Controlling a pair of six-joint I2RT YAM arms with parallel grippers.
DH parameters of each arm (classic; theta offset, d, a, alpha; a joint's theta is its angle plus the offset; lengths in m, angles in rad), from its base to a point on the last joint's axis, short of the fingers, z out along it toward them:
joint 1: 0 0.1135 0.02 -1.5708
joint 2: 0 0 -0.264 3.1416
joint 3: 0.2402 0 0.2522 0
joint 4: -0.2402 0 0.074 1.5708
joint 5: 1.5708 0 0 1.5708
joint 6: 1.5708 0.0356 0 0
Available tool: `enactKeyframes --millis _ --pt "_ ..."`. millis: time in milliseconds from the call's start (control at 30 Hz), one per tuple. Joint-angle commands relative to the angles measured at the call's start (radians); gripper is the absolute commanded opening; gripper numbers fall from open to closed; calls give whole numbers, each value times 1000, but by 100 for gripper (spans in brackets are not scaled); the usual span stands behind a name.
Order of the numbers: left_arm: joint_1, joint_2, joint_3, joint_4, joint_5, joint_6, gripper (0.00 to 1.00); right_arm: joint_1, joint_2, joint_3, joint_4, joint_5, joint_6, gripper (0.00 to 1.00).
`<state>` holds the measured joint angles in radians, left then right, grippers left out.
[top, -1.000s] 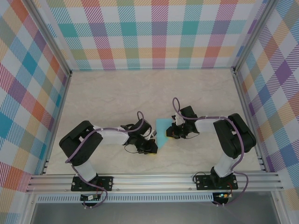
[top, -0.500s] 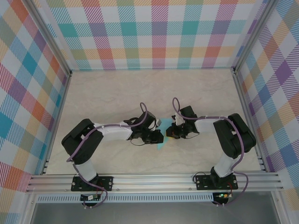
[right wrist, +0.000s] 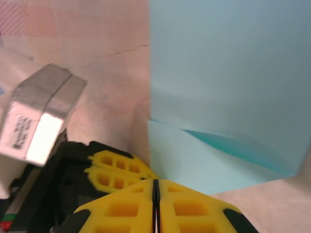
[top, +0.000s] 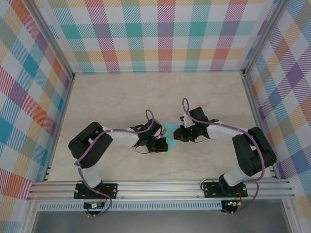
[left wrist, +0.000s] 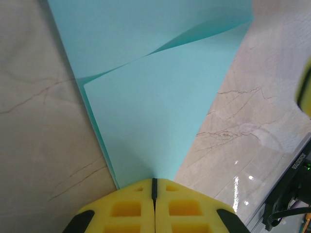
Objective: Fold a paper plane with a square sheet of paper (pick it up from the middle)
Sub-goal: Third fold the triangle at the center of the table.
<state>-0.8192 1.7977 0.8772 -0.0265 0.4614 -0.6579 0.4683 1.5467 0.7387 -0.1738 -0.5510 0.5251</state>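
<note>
The light cyan paper (top: 171, 131) lies folded on the table between my two grippers, tapering to a point at the near end. In the left wrist view the paper (left wrist: 155, 97) widens away from my left gripper (left wrist: 154, 180), with one folded flap over another. The left gripper's (top: 164, 145) yellow fingers are shut and their tips rest at the paper's narrow end. My right gripper (right wrist: 155, 182) is slightly open, its tips at the edge of the paper (right wrist: 218, 73) from the other side. The right gripper (top: 179, 136) sits close to the left one. No paper is seen between either pair of jaws.
The marble-look table (top: 121, 102) is fenced by checkered walls and an aluminium rail (top: 160, 187) at the near edge. The left gripper's yellow fingers (right wrist: 116, 172) show just left of my right fingertips. Part of the right arm (left wrist: 291, 184) sits close by at the lower right.
My left gripper has moved a little away from the near rail and closed fully. The paper looks narrower. The right arm has risen slightly.
</note>
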Motion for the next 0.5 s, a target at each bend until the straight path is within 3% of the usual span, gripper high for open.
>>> enactKeyframes --millis 0,267,467 --pt "7 35 -39 -129 -82 23 5 40 12 -25 14 -12 31 9" --pt "6 44 -30 -133 -87 21 5 81 97 -79 90 23 59 8" --pt "5 52 -31 -155 -102 33 4 81 137 -56 33 84 28 8"
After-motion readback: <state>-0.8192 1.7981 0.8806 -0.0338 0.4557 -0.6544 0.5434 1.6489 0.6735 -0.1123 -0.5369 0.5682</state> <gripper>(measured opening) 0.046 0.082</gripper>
